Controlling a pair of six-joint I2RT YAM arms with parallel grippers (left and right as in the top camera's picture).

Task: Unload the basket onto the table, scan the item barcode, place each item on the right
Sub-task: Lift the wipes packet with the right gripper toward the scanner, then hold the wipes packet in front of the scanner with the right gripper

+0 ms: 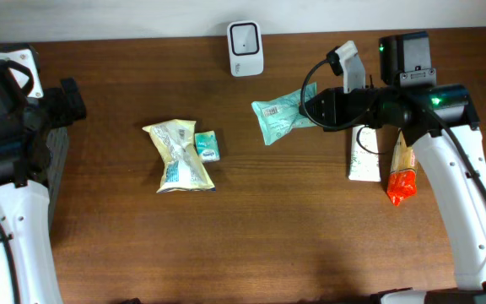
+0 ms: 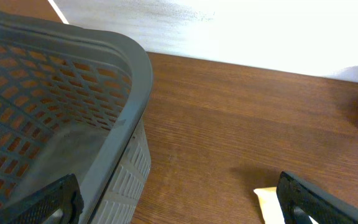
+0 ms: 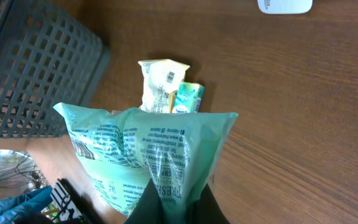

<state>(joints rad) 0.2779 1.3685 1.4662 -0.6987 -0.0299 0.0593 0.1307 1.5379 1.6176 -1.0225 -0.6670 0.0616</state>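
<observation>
Overhead view: the right gripper [image 1: 309,111] is clenched on one end of the green packet [image 1: 278,118] and holds it above the table [image 1: 310,245]. The packet stretches from the jaws toward the left, with its long axis about left to right and a white label on the top side. The white scanner [image 1: 245,48] stands at the far edge, a little left of the packet and farther back, near but apart. I judge the right arm is much the nearer one, so the packet must go back and left.

Left wrist view: the left gripper [image 2: 179,208] is spread wide and holds nothing, beside the grey basket [image 2: 114,74].

Right wrist view: the packet is pinched between the closed fingers, and a yellow packet [image 3: 160,78] lies beyond it.
</observation>
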